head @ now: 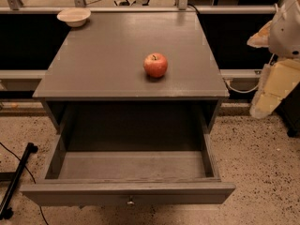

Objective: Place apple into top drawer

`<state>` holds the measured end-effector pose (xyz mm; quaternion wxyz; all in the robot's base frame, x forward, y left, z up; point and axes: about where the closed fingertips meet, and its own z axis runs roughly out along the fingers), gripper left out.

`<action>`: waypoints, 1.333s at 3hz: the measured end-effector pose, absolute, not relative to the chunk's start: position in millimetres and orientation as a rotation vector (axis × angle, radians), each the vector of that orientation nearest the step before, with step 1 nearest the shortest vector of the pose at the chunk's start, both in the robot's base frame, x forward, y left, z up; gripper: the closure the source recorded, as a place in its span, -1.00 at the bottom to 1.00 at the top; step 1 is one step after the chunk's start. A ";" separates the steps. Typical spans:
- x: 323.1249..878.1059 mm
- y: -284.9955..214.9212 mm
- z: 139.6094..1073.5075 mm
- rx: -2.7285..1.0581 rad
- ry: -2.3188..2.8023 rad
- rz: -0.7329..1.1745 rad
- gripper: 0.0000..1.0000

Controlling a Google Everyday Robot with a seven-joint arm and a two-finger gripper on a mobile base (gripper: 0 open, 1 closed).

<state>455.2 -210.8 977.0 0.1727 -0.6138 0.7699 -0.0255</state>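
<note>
The red apple [155, 65] with a short dark stem sits on the grey cabinet top [108, 60], right of its middle. The top drawer [131, 172] below it is pulled out wide, with nothing showing inside and a small metal knob [130, 201] on its front panel. My gripper [272, 90], pale cream under a white arm housing, hangs at the right edge of the camera view. It is beside the cabinet's right side, well clear of the apple, and holds nothing that I can see.
A pale shallow bowl [74, 17] stands at the back left corner of the cabinet top. A black stand leg and cable [16, 182] lie on the speckled floor at the left. A rail and dark panels run behind the cabinet.
</note>
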 end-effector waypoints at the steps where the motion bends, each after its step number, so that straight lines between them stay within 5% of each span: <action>1: 521.3 -176.7 977.9 -1.862 2.035 -0.027 -1.00; 4: 644.5 -56.7 944.1 -2.127 1.769 0.082 -1.00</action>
